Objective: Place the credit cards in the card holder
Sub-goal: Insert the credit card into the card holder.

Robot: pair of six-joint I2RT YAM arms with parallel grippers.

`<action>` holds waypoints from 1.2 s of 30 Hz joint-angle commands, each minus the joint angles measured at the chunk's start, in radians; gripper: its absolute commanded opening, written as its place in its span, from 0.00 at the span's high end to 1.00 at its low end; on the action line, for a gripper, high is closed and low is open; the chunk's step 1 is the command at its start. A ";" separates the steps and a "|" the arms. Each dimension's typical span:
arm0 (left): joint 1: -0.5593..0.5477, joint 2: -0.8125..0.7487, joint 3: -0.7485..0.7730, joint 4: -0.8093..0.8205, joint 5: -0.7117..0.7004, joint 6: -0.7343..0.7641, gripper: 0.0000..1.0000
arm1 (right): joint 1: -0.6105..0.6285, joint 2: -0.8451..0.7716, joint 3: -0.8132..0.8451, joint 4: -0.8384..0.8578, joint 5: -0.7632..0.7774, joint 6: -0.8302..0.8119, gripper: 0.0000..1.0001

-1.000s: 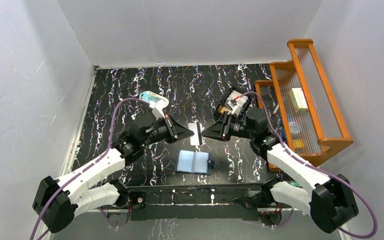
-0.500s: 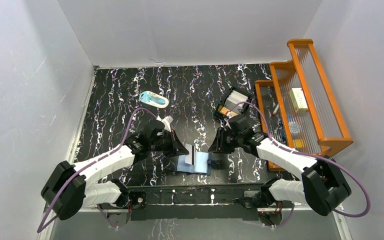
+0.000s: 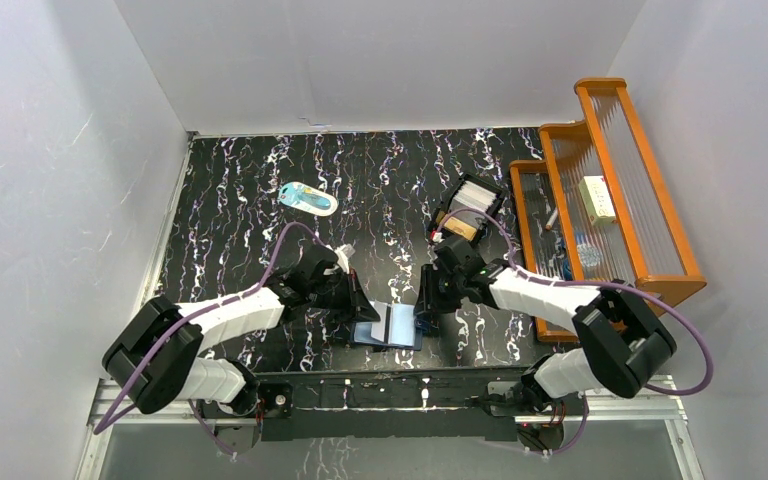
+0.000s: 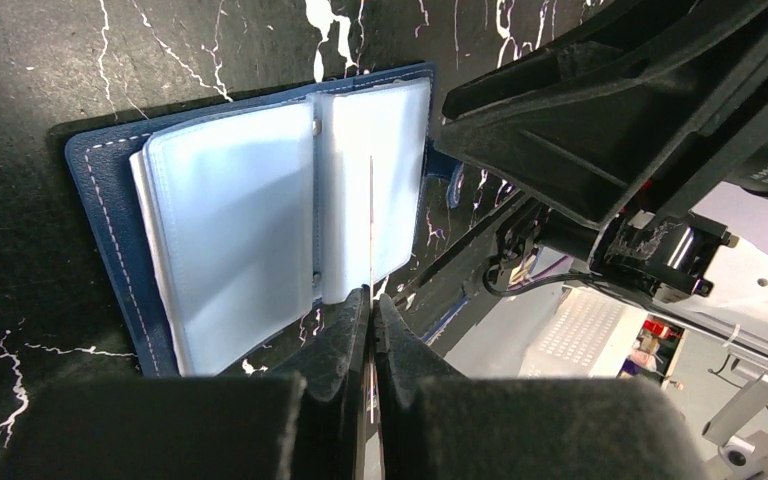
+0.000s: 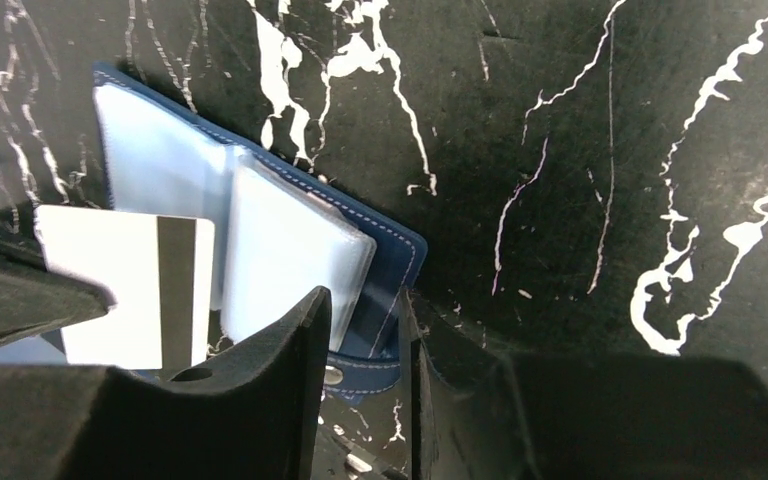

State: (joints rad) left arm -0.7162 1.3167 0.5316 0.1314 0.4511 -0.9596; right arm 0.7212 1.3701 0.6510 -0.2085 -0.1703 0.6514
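Observation:
The navy card holder (image 3: pixel 400 333) lies open near the table's front edge, its pale-blue clear pockets (image 4: pixel 250 215) facing up. My left gripper (image 4: pixel 371 297) is shut on a white credit card (image 5: pixel 125 285) with a dark stripe. The card stands on edge over the holder's right-hand pocket and shows as a thin line in the left wrist view. My right gripper (image 5: pixel 360 300) is open, its fingers straddling the holder's right edge by the snap tab (image 5: pixel 335 375). More credit cards, white (image 3: pixel 478 194) and golden-tan (image 3: pixel 460 226), lie in the black tray.
The black box tray (image 3: pixel 442 212) sits at the back right. Beside it, an orange wooden rack (image 3: pixel 650 200) lines the right wall. A pale-blue-and-white oval item (image 3: pixel 309 198) lies at the back left. The two grippers are close together over the holder.
Both arms came down and toward the front edge. The left gripper carried the card from mid-table onto the open holder. The right gripper left mid-table and reached the holder's right edge.

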 commanded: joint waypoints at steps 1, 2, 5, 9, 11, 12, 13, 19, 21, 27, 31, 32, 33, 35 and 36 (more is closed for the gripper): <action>0.006 0.002 -0.012 0.005 0.012 0.034 1.00 | 0.012 0.049 0.048 0.020 0.020 -0.044 0.62; 0.006 0.003 -0.013 0.004 0.008 0.037 1.00 | 0.014 0.059 0.048 0.015 0.024 -0.048 0.63; 0.006 0.008 -0.019 0.009 0.004 0.041 1.00 | 0.023 0.085 0.054 -0.010 0.046 -0.063 0.67; 0.006 0.023 -0.024 0.020 0.010 0.038 1.00 | 0.035 0.101 0.056 -0.032 0.090 -0.079 0.69; 0.006 0.031 -0.021 0.019 0.012 0.039 1.00 | 0.036 0.109 0.055 -0.028 0.088 -0.084 0.70; 0.006 0.033 -0.019 0.013 0.009 0.041 1.00 | 0.037 0.115 0.055 -0.027 0.088 -0.086 0.70; 0.006 0.033 -0.016 0.006 0.005 0.043 1.00 | 0.037 0.118 0.053 -0.026 0.088 -0.088 0.70; 0.008 0.018 -0.008 -0.034 -0.019 0.055 1.00 | 0.038 0.125 0.047 -0.014 0.083 -0.087 0.71; 0.008 0.011 -0.004 -0.050 -0.029 0.059 1.00 | 0.040 0.127 0.047 -0.014 0.084 -0.087 0.71; 0.011 -0.004 0.006 -0.081 -0.051 0.069 1.00 | 0.039 0.123 0.043 -0.014 0.088 -0.087 0.71; 0.014 0.006 0.012 -0.063 -0.041 0.067 1.00 | 0.040 0.122 0.042 -0.014 0.089 -0.085 0.71; 0.015 0.010 0.014 -0.060 -0.038 0.067 1.00 | 0.039 0.122 0.042 -0.014 0.088 -0.085 0.71; 0.015 0.016 0.016 -0.057 -0.038 0.068 1.00 | 0.040 0.122 0.041 -0.013 0.089 -0.085 0.71; 0.017 0.023 0.018 -0.057 -0.038 0.068 1.00 | 0.039 0.122 0.043 -0.012 0.087 -0.085 0.71; 0.018 0.025 0.018 -0.056 -0.037 0.068 1.00 | 0.040 0.122 0.042 -0.012 0.087 -0.085 0.71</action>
State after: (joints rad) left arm -0.7078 1.3384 0.5213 0.0925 0.4179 -0.9073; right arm 0.7532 1.4639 0.6937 -0.2104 -0.1295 0.5930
